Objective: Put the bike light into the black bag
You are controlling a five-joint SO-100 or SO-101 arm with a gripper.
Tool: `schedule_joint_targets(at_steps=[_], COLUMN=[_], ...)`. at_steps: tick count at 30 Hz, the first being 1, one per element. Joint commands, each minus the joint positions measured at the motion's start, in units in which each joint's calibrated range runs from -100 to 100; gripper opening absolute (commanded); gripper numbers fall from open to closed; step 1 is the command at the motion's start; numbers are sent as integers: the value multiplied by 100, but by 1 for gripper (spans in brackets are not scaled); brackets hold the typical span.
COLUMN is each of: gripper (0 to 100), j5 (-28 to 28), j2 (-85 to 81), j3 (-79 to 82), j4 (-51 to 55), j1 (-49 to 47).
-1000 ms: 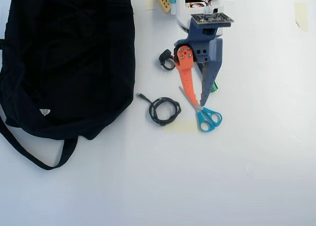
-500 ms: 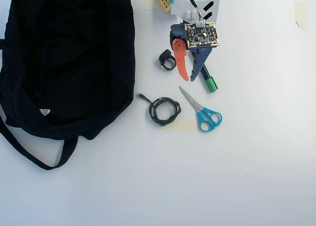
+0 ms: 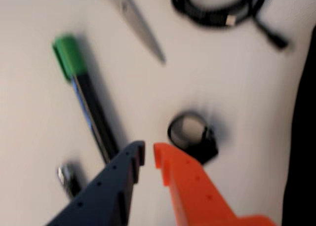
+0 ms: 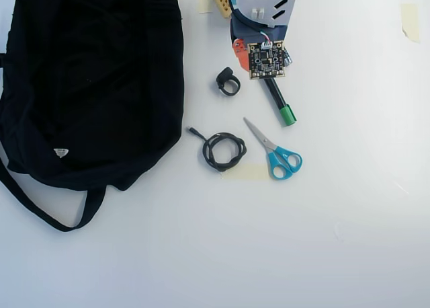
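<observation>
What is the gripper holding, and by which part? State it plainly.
Nothing. The gripper is nearly closed on empty air; the bike light lies on the table beside the orange finger, ungrasped.

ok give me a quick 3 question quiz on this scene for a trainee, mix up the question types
1. True or false: the bike light is already inside the black bag.
2. Multiple choice: in the overhead view, what lies nearest the coiled cable? A) the scissors B) the green-capped marker C) the yellow tape strip
3. Fill in: in the wrist view, the gripper has one dark blue finger and one ____ finger, with only a narrow gap between their tips.

Key
1. False; it lies on the white table, between the bag and the arm.
2. A
3. orange; nothing sits between the tips, and the bike light lies just beside the orange one.
</observation>
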Motion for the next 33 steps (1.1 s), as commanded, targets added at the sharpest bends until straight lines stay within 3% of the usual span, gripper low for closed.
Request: schedule_joint_targets(at_steps=[1, 17, 27, 33], gripper=[2, 3, 3, 3], j5=[29, 29, 29, 29], j2=[-86, -86, -78, -78], j3=[-48, 113, 670, 1075], j4=[392, 1098, 883, 91], j1=[17, 70, 339, 346])
